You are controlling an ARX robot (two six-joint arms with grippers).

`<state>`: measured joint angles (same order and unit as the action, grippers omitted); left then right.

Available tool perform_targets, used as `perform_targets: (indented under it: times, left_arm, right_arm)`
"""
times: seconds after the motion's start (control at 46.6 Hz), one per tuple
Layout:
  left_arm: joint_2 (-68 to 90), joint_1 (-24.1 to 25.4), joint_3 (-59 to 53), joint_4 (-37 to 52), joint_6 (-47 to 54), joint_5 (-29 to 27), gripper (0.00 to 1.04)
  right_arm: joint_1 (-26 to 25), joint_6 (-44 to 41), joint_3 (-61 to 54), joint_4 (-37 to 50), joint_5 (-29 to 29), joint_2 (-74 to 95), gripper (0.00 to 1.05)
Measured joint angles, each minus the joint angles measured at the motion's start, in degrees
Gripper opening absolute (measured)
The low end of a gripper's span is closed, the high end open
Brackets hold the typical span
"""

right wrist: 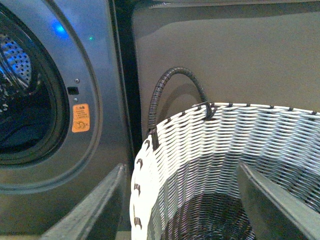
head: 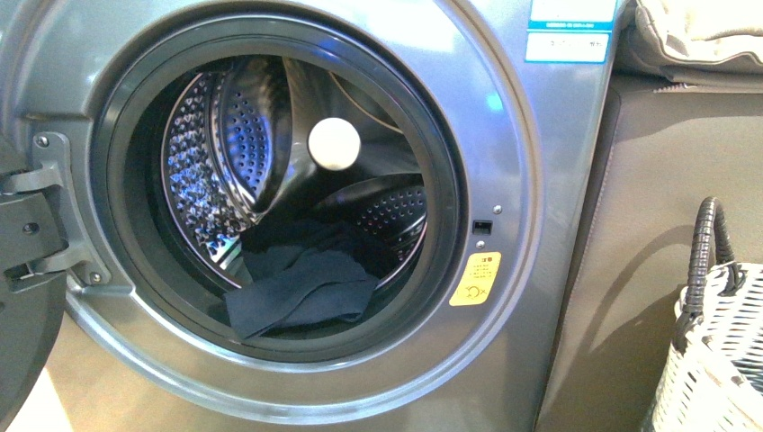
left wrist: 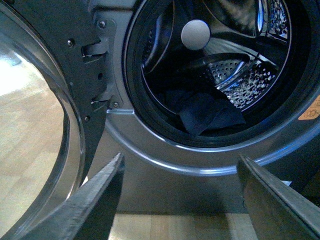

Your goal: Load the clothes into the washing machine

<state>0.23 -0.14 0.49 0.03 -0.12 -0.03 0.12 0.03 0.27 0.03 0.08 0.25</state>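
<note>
Inside the drum mouth: garment loaded, both hands wide apart and empty.

Nearest the cameras, the left hand [left wrist: 180, 200] hangs before the washing machine [head: 540, 180] with its two fingers [left wrist: 100, 195] spread and nothing between them; the right hand [right wrist: 180, 200] sits above the white woven basket [right wrist: 210, 145], fingers likewise spread and holding nothing. Beyond the left hand, the open door [left wrist: 45, 125] stands swung aside on its hinge [head: 49, 211]. Past the dark porthole rim [head: 454, 193], the clothes [head: 301, 292] lie crumpled on the drum floor, with one fold resting on the lower lip of the rim. Farther in, the perforated steel drum [head: 207, 162] shows behind the garment. A yellow warning sticker [head: 475, 279] sits on the front panel beside the porthole, and a blue-white label [head: 570, 27] is at the panel's upper corner.
</note>
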Motion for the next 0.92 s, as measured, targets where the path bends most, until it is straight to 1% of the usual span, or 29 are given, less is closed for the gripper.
perform_targets:
  times: [0.15,0.172,0.193,0.236,0.257,0.922]
  left_arm:
    - [0.0,0.0,0.0,0.0,0.0,0.0,0.97]
    - [0.0,0.0,0.0,0.0,0.0,0.0,1.0]
    - [0.0,0.0,0.0,0.0,0.0,0.0,1.0]
    - [0.0,0.0,0.0,0.0,0.0,0.0,0.98]
    - [0.0,0.0,0.0,0.0,0.0,0.0,0.98]
    - [0.0,0.0,0.0,0.0,0.0,0.0,0.98]
  right_arm:
    - [0.0,0.0,0.0,0.0,0.0,0.0,0.92]
    - [0.0,0.0,0.0,0.0,0.0,0.0,0.96]
    - [0.0,0.0,0.0,0.0,0.0,0.0,0.98]
    - [0.0,0.0,0.0,0.0,0.0,0.0,0.98]
    - [0.0,0.0,0.0,0.0,0.0,0.0,0.96]
    - [0.0,0.0,0.0,0.0,0.0,0.0,0.97]
